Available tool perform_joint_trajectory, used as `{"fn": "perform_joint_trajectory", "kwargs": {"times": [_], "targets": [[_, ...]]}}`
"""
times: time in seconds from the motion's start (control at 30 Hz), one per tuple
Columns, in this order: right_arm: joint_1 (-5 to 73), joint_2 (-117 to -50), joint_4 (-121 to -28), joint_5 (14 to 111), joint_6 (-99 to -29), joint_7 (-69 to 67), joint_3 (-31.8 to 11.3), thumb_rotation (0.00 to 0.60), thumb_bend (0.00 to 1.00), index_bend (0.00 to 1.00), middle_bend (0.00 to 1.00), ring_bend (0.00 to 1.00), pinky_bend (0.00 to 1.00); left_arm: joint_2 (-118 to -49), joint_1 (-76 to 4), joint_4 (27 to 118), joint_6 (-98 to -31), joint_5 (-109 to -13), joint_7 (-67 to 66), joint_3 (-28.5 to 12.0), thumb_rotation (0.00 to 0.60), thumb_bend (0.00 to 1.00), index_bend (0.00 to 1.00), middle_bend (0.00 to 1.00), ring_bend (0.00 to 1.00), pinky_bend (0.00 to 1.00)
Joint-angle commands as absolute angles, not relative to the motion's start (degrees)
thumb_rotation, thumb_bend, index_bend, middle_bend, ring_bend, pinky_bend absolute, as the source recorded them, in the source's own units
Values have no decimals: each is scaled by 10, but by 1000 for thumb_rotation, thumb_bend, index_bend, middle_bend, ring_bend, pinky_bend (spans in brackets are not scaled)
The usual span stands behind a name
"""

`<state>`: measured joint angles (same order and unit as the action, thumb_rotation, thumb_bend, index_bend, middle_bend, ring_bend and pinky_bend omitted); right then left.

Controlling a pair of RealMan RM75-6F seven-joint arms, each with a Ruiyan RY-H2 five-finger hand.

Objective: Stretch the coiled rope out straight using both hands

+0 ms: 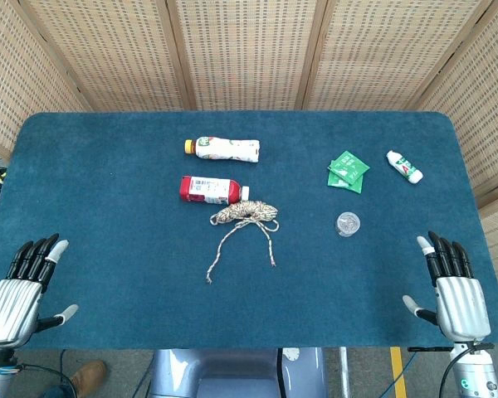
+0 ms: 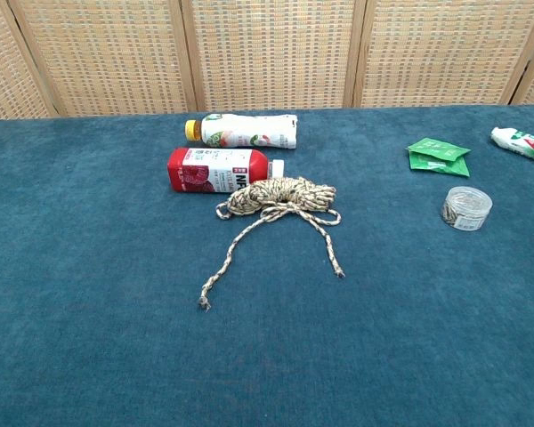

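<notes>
A coiled tan rope [image 1: 246, 214] [image 2: 280, 197] lies in the middle of the blue table, bunched at the top with two loose ends trailing toward me. One end [image 1: 209, 278] reaches front left, the other [image 1: 272, 262] front right. My left hand [image 1: 23, 290] hovers above the table's front left corner, fingers apart and holding nothing. My right hand [image 1: 453, 288] hovers above the front right corner, likewise spread and holding nothing. Both hands are far from the rope. Neither hand shows in the chest view.
A red bottle [image 1: 212, 189] lies just behind the rope, touching the coil in the chest view. A white bottle [image 1: 225, 148] lies further back. At the right are green packets [image 1: 348, 171], a small white bottle [image 1: 405, 166] and a clear round container [image 1: 348, 222]. Wicker screens stand behind.
</notes>
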<state>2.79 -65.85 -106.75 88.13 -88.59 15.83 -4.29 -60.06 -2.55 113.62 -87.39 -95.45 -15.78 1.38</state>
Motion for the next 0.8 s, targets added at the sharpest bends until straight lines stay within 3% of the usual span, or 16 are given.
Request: {"fn": "perform_joint_trajectory", "kwargs": {"times": [0.03, 0.27, 0.33, 0.53, 0.8], "targets": [[29, -660, -1066, 880, -883, 161, -42, 600, 0, 44, 0, 0, 0, -600, -25, 1137, -873, -953, -158, 14, 600, 0, 0, 0, 0, 0], [41, -666, -1061, 862, -858, 174, -45, 600, 0, 48, 0, 0, 0, -596, -26, 1140, -873, -949, -150, 12, 600, 0, 0, 0, 0, 0], [53, -666, -1060, 853, -838, 185, -49, 600, 46, 58, 0, 0, 0, -595, -27, 1141, -872, -948, -148, 10, 600, 0, 0, 0, 0, 0], [140, -655, -1071, 834, -726, 212, -85, 600, 433, 242, 0, 0, 0, -595, -39, 1145, -851, -926, -155, 3, 600, 0, 0, 0, 0, 0], [282, -659, -1047, 791, -538, 147, -130, 600, 746, 314, 0, 0, 0, -601, -52, 1155, -829, -893, -174, -7, 600, 0, 0, 0, 0, 0]]}}
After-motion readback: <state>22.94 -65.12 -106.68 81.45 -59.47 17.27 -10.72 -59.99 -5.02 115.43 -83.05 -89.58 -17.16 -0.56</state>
